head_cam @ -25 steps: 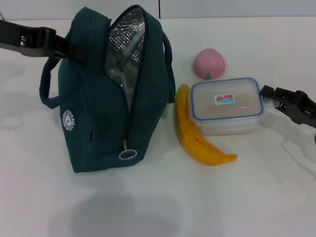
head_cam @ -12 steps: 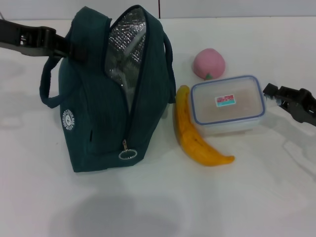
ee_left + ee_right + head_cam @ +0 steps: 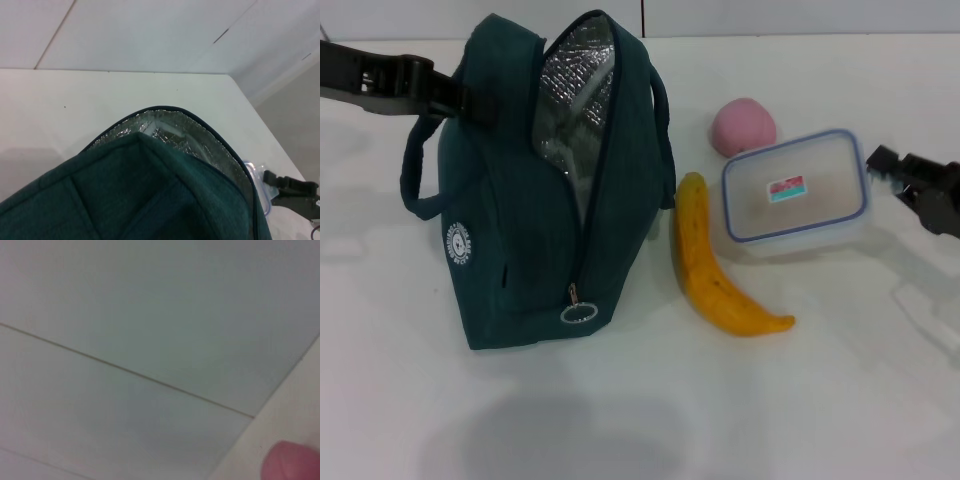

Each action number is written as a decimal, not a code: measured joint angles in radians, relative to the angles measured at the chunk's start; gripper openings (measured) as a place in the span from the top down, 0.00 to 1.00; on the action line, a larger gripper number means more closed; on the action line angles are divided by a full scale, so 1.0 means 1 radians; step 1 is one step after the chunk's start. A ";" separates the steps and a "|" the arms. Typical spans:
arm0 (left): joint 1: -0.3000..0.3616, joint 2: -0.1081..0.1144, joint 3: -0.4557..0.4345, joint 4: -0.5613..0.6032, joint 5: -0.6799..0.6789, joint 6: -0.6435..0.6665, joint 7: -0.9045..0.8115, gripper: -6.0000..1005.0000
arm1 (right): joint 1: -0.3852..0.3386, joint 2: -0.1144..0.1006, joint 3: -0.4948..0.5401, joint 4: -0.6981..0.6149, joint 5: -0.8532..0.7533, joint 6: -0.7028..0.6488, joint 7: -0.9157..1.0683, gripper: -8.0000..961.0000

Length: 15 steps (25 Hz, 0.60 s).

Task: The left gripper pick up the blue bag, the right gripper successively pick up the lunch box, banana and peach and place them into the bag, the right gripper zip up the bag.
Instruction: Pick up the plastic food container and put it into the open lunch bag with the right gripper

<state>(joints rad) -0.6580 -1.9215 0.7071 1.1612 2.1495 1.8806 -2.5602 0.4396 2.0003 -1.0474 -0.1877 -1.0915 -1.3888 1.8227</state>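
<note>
The right gripper (image 3: 882, 172), at the right edge of the frame, was clamped on the near end of the lunch box (image 3: 796, 194), which hung tilted and clear of the white table (image 3: 620, 400). The box was clear plastic with rounded corners, a blue-rimmed lid and a small red-and-blue label. Just behind it, toward the upper middle, sat the pink peach (image 3: 743, 127), partly hidden by the box. The long yellow-orange banana (image 3: 715, 270) lay curved beside and below the box, speckled dark. At the upper left, the left gripper (image 3: 455, 98) was closed on the blue bag (image 3: 535, 210), a dark teal tote standing upright, its zipper open to show silver foil lining, with a round white logo and a ring pull low on its side.
</note>
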 joint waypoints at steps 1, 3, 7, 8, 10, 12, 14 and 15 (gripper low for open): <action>0.000 -0.001 0.000 0.000 0.000 0.000 0.000 0.96 | -0.002 0.001 0.000 0.002 0.019 -0.009 -0.002 0.89; 0.000 -0.002 0.000 0.000 0.000 0.000 0.000 0.96 | -0.005 0.005 0.002 0.002 0.038 -0.018 -0.005 0.89; 0.000 -0.003 0.000 0.000 0.000 0.001 0.000 0.96 | -0.007 0.010 0.022 0.003 0.069 -0.051 -0.008 0.89; 0.000 -0.003 0.000 -0.001 0.000 0.001 0.000 0.96 | -0.008 0.010 0.025 0.005 0.080 -0.061 -0.008 0.89; 0.000 -0.003 0.000 -0.002 0.000 0.001 0.000 0.96 | -0.010 0.011 0.028 0.007 0.113 -0.089 -0.006 0.89; 0.000 -0.002 0.000 -0.002 0.000 0.002 0.000 0.96 | -0.011 0.010 0.028 0.011 0.142 -0.117 -0.003 0.89; -0.001 -0.001 0.000 -0.002 0.000 0.002 0.000 0.96 | -0.011 0.009 0.029 0.014 0.167 -0.140 0.001 0.89; -0.002 -0.001 0.000 -0.002 0.000 0.002 0.000 0.96 | -0.010 0.009 0.031 0.015 0.176 -0.149 0.004 0.89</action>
<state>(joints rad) -0.6596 -1.9227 0.7071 1.1596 2.1493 1.8828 -2.5602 0.4298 2.0088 -1.0162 -0.1724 -0.9159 -1.5373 1.8265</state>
